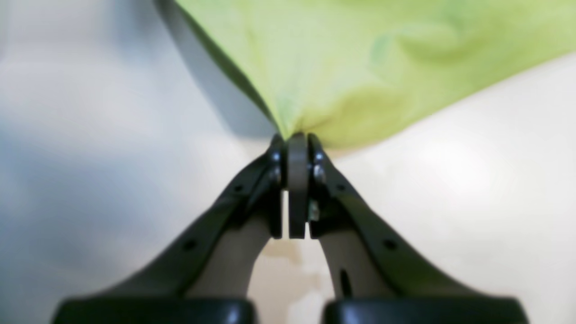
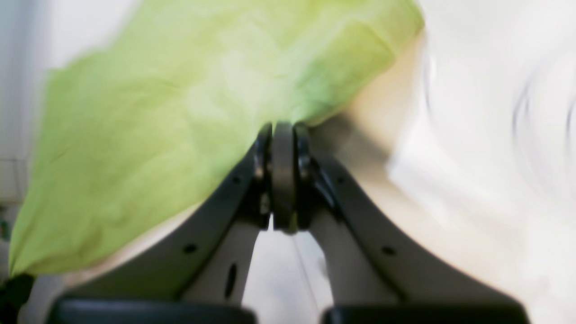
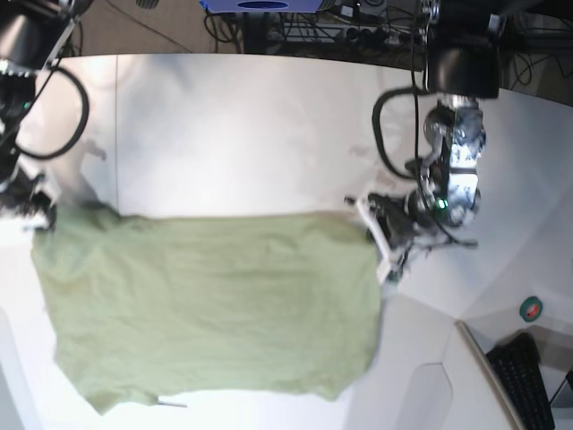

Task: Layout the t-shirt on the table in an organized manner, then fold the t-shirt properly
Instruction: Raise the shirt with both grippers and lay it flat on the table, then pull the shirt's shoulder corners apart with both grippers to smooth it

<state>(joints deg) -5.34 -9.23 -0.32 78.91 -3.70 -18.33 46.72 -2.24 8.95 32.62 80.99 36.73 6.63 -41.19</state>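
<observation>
T-shirt (image 3: 210, 305) spread on tabletop (image 3: 233, 134); left gripper (image 1: 297, 137) pinches its 3 o'clock corner, right gripper (image 2: 283, 126) its 9 o'clock corner.

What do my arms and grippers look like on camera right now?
Both grippers, left gripper and right gripper, have black curved fingers with small bolts and holes. In the base view the left arm is silver metal with looping black cables and a green light.

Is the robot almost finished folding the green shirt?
Not yet. The olive-green cotton t-shirt already looks spread fairly flat on the big white table. Right now the left claw and the right claw each pinch a far corner of it, stretching that edge straight. No fold shows yet, so all the folding is left.
</observation>
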